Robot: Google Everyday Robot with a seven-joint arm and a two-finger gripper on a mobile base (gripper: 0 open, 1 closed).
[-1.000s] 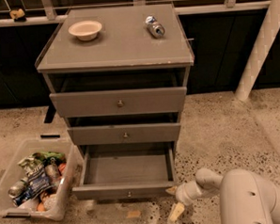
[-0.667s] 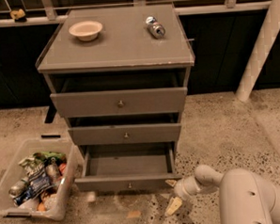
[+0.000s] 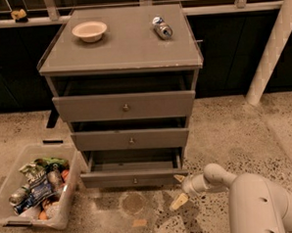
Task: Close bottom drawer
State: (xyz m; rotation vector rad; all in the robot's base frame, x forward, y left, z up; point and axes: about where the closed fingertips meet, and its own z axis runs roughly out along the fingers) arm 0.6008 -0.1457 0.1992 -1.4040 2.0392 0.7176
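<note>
Gripper [image 3: 180, 190] sits released at four o'clock of part-open bottom drawer [image 3: 134, 179]. Closing push seems in hand; next move calls for pressing front toward twelve o'clock.

Grey cabinet [image 3: 121, 56]: on its tabletop [image 3: 126, 21] a pale bowl [image 3: 89, 30] back left and a can [image 3: 162, 28] lying on its side back right, well apart. Top drawer [image 3: 124, 106] and middle drawer [image 3: 130, 139] of the cabinet each have a small centre knob. On the speckled floor [image 3: 225, 129], a clear bin [image 3: 70, 188] of packets and cans [image 3: 37, 185] sits just left of the cabinet, a round stain [image 3: 133, 203] lies in front of it, a white post [image 3: 272, 43] leans behind it to the right, and a yellow object [image 3: 18, 14] rests on the ledge behind it to the left.
</note>
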